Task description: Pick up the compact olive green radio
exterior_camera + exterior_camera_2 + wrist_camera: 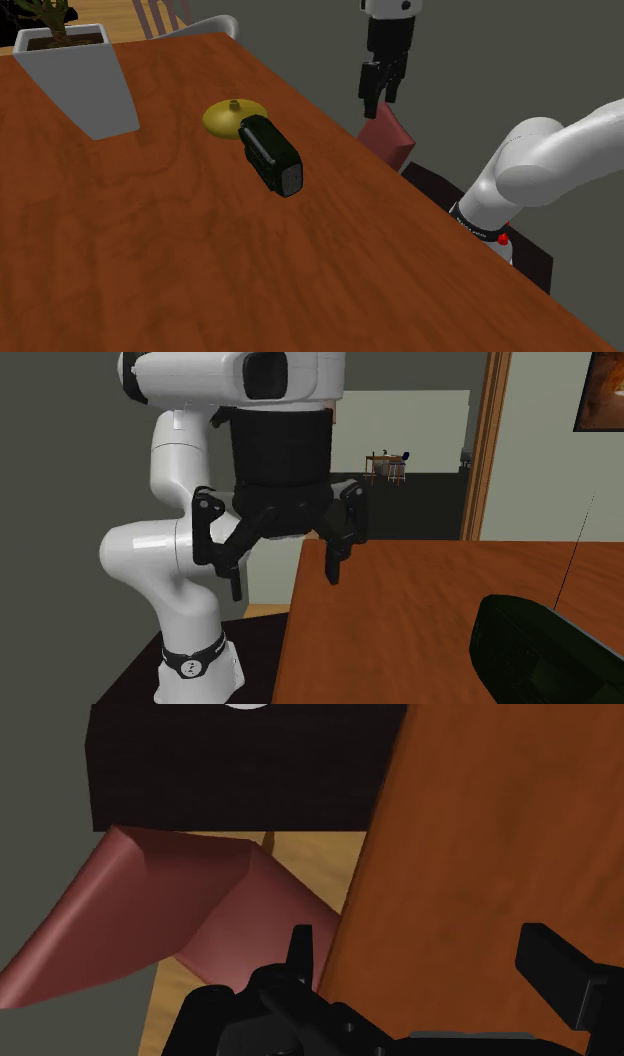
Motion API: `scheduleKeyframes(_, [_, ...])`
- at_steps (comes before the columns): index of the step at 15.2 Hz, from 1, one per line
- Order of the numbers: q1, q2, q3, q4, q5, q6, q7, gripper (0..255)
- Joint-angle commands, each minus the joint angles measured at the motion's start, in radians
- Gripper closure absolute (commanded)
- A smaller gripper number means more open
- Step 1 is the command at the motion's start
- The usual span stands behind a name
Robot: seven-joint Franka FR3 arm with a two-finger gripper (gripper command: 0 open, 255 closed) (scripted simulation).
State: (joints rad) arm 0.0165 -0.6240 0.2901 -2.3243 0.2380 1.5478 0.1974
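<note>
The radio (270,155) is a dark, almost black rounded box lying on the brown wooden table (150,250), tilted, just in front of a flat olive-yellow dish (234,117). In the second exterior view the radio (545,652) sits at the lower right. My gripper (383,95) hangs open and empty above the table's edge, well off from the radio towards the shoulder view's right. Its fingers (335,562) stand wide apart around the gripper's middle (285,577). In the wrist view the gripper (430,966) straddles the table edge (370,904).
A white planter (75,75) with a dark plant stands at the table's far left corner. A reddish-brown chair seat (388,135) lies just beyond the table edge under the gripper, and the same chair (150,919) appears beside the black stand (240,764).
</note>
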Motion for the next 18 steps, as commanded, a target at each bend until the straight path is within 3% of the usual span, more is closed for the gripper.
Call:
scheduleKeyframes(1, [0.002, 0.046, 0.05, 0.041, 0.021, 0.026, 0.073, 0])
scheduleKeyframes(9, [-0.015, 0.27, 0.239, 0.244, 0.013, 0.119, 0.355, 0])
scheduleKeyframes(13, [-0.025, 0.418, 0.332, 0.377, -0.051, 0.152, 0.514, 0])
scheduleKeyframes(17, [-0.013, 0.586, 0.409, 0.527, -0.159, 0.163, 0.679, 0])
scheduleKeyframes(18, [-0.011, 0.585, 0.408, 0.513, -0.159, 0.176, 0.679, 0])
